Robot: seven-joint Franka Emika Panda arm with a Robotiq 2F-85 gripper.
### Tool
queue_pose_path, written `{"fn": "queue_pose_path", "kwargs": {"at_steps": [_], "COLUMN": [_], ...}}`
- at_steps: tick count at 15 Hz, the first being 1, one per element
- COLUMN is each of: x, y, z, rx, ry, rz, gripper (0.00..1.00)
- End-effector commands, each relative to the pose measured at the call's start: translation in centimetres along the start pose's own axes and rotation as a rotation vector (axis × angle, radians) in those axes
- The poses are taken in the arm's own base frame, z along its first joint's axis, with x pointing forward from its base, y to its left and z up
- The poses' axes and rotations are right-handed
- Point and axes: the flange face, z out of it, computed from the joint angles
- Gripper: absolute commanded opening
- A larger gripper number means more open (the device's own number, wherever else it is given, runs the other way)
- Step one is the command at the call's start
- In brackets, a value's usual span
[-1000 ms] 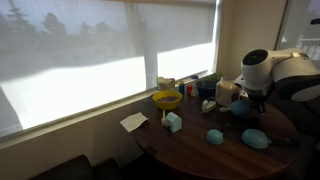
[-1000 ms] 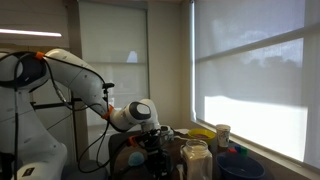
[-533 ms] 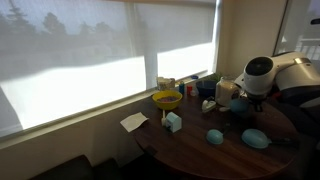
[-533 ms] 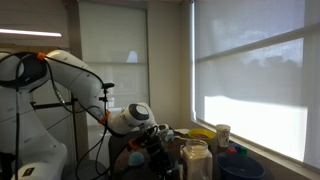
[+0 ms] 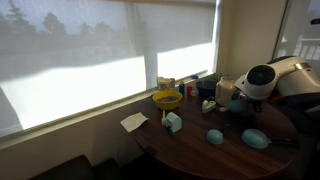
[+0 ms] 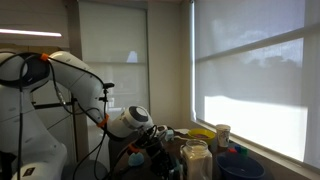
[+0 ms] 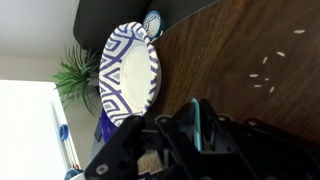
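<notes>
The pincer (image 7: 200,112) hangs low over the dark wooden worktop (image 7: 255,40), clenched nearly tight. A sliver of teal shows between its jaws, but I cannot tell whether that is something gripped. Nearest to it is a blue-and-white patterned plate (image 7: 130,75), lying flat just ahead of the fingertips, with a potted plant (image 7: 72,75) beyond it. The plate looks stiff and smooth, probably glazed, so likely slippery, moderately heavy and liable to chip. The raised rim on the near side seems the best place to pinch it.
</notes>
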Motion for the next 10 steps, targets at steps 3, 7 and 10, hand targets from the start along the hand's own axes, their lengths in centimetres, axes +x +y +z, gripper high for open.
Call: {"fn": "queue_pose_path", "kwargs": {"at_steps": [3, 7, 10], "x": [0.2, 0.2, 0.0], "y": [-1.2, -1.3, -1.0], "z": [0.4, 0.1, -0.6], "rx": [-0.068, -0.067, -0.046], "ry": [0.005, 0.013, 0.025], "rz": [-0.027, -0.029, -0.026], "gripper": [0.03, 0.39, 0.58]}}
